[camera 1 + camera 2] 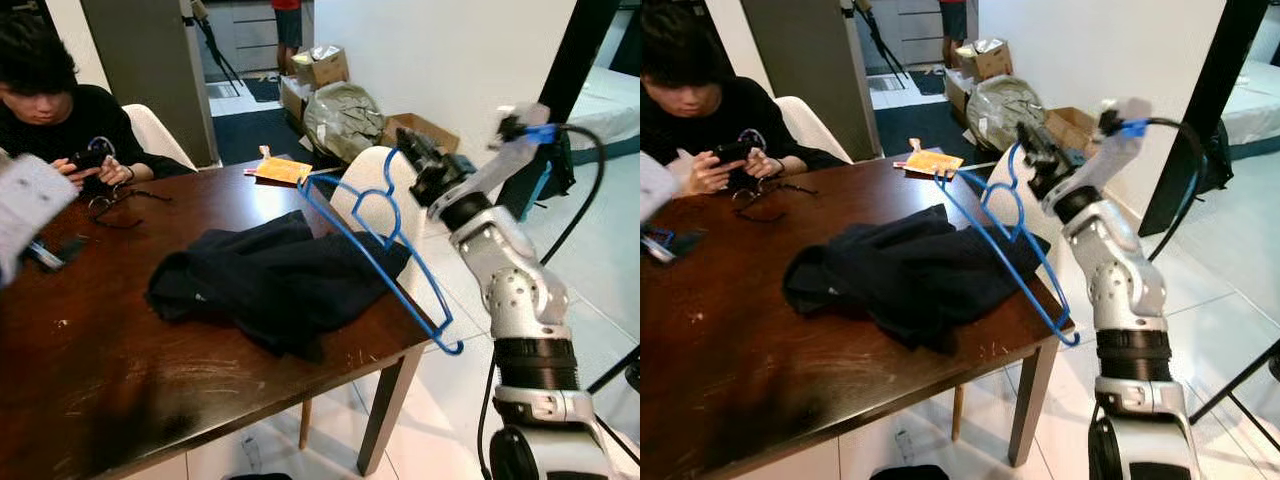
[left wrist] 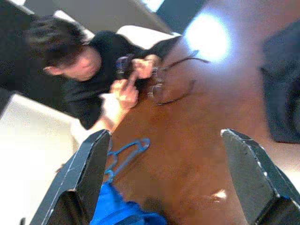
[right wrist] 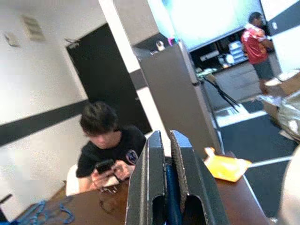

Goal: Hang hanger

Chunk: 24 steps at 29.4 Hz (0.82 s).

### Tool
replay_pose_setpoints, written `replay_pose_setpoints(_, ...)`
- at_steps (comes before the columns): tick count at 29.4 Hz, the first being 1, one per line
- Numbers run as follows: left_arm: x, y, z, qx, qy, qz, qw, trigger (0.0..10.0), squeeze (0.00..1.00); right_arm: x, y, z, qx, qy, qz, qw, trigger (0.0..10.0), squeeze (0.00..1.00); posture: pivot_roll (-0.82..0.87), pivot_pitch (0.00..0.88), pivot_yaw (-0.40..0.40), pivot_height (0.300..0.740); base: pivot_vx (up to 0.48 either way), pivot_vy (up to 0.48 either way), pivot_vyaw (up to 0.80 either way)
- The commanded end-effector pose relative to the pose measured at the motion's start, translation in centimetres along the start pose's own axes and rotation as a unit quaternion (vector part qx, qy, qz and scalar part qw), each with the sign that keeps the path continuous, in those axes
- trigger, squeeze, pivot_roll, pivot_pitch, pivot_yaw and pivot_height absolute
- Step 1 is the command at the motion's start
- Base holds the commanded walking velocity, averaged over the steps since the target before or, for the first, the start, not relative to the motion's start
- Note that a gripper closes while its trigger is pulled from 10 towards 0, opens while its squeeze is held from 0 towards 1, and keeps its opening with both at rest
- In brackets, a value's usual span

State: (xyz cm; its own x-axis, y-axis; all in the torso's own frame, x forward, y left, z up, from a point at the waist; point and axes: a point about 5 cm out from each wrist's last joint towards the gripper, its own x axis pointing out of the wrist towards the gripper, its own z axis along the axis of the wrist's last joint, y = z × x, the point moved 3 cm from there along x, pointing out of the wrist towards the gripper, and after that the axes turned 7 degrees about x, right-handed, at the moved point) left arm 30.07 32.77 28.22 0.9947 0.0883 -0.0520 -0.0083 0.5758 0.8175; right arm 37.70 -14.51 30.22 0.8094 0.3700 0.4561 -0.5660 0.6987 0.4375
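Right gripper [image 1: 1032,147] clamped on blue hanger [image 1: 1010,255], forearm raised toward 11 o'clock. Hanger bar running 10-to-4 over bench [image 1: 760,340] corner. Left gripper [image 2: 164,178] fingers apart.

Count on inspection: 1 blue hanger [image 1: 385,255] raised at the table edge, 1 more blue hanger [image 2: 125,155] lying on the wooden table [image 1: 90,370]; 1 dark garment [image 1: 275,280]; 1 orange packet [image 1: 280,170]; 2 persons, 1 seated [image 1: 60,110], 1 standing [image 3: 255,44]; 2 white chairs [image 1: 155,135].
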Motion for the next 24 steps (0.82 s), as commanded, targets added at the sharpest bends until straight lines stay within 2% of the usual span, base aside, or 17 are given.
replay_pose_setpoints(1,-0.2,1.3,0.5,0.007,-0.008,0.031,0.999,10.0,1.0,0.2,0.5,0.4,0.016,-0.011,0.014,1.0,10.0,0.0,0.11,0.004,-0.014,0.735,0.0,0.0,0.0)
replay_pose_setpoints(2,0.1,1.3,3.8,-0.194,-0.142,0.062,0.969,10.0,1.0,0.5,1.6,1.1,0.082,-0.034,0.047,0.995,10.0,0.0,0.11,0.002,-0.019,0.735,0.0,0.0,0.0)
replay_pose_setpoints(5,0.0,1.0,5.0,-0.262,-0.188,0.057,0.945,10.0,1.0,0.5,1.9,1.3,0.099,-0.038,0.058,0.993,10.0,0.0,0.11,0.002,-0.019,0.735,0.0,0.0,0.0)
replay_pose_setpoints(6,-0.1,-0.8,6.7,-0.391,-0.264,0.004,0.882,10.0,1.0,0.5,2.8,1.1,0.122,-0.038,0.084,0.988,10.0,0.0,0.11,0.0,-0.022,0.735,0.0,0.0,0.0)
replay_pose_setpoints(7,-0.6,-2.6,8.3,-0.489,-0.329,-0.059,0.806,10.0,0.15,0.4,3.7,0.9,0.138,-0.036,0.108,0.984,10.0,0.0,0.11,0.002,-0.021,0.735,0.0,0.0,0.0)
replay_pose_setpoints(9,-2.1,-5.4,9.8,-0.63,-0.407,-0.142,0.647,10.0,0.0,0.1,5.5,0.6,0.169,-0.03,0.156,0.973,10.0,0.0,0.11,0.0,-0.022,0.735,0.0,0.0,0.0)
replay_pose_setpoints(10,-2.1,-5.4,9.8,-0.63,-0.407,-0.142,0.647,10.0,0.0,0.1,5.5,0.6,0.169,-0.03,0.156,0.973,10.0,0.0,0.11,0.0,-0.022,0.735,0.0,0.0,0.0)
replay_pose_setpoints(11,-2.4,-6.2,9.7,-0.667,-0.418,-0.155,0.597,10.0,0.0,0.0,6.1,0.6,0.182,-0.03,0.172,0.968,10.0,0.0,0.11,0.001,-0.022,0.735,0.0,0.0,0.0)
replay_pose_setpoints(12,-2.4,-6.2,9.7,-0.667,-0.418,-0.155,0.597,10.0,0.0,0.0,6.1,0.6,0.182,-0.03,0.172,0.968,10.0,0.0,0.11,0.001,-0.022,0.735,0.0,0.0,0.0)
replay_pose_setpoints(13,-2.5,-6.7,9.5,-0.689,-0.419,-0.158,0.569,10.0,0.0,-0.1,6.5,0.6,0.194,-0.032,0.184,0.963,10.0,0.0,0.11,0.001,-0.022,0.735,0.0,0.0,0.0)
replay_pose_setpoints(14,-2.5,-6.7,9.5,-0.689,-0.419,-0.158,0.569,10.0,0.0,-0.1,6.5,0.6,0.194,-0.032,0.184,0.963,10.0,0.0,0.11,0.001,-0.022,0.735,0.0,0.0,0.0)
replay_pose_setpoints(15,-2.2,-7.6,9.3,-0.718,-0.414,-0.153,0.538,10.0,0.0,-0.3,7.0,0.9,0.209,-0.038,0.2,0.957,10.0,0.0,0.11,0.0,-0.024,0.735,0.0,0.0,0.0)
replay_pose_setpoints(16,-2.2,-7.6,9.3,-0.718,-0.414,-0.153,0.538,10.0,0.0,-0.3,7.0,0.9,0.209,-0.038,0.2,0.957,10.0,0.0,0.11,0.0,-0.024,0.735,0.0,0.0,0.0)
replay_pose_setpoints(18,-2.1,-9.4,8.9,-0.772,-0.417,-0.154,0.454,10.0,0.0,-0.5,7.4,2.0,0.236,-0.055,0.221,0.945,10.0,0.0,0.1,0.0,-0.025,0.735,0.0,0.0,0.0)
replay_pose_setpoints(20,-2.4,-9.9,8.6,-0.789,-0.433,-0.165,0.403,10.0,0.0,-0.6,7.6,2.5,0.252,-0.063,0.239,0.936,10.0,0.0,0.1,0.0,-0.025,0.735,0.0,0.0,0.0)
replay_pose_setpoints(22,-2.8,-9.7,8.6,-0.795,-0.449,-0.179,0.365,10.0,0.0,-0.9,8.3,2.8,0.258,-0.059,0.27,0.926,10.0,0.0,0.1,0.0,-0.025,0.735,0.0,0.0,0.0)
replay_pose_setpoints(24,-3.0,-9.7,8.6,-0.795,-0.455,-0.189,0.354,10.0,0.0,-1.1,8.6,2.9,0.259,-0.056,0.286,0.921,10.0,0.0,0.1,0.0,-0.025,0.735,0.0,0.0,0.0)
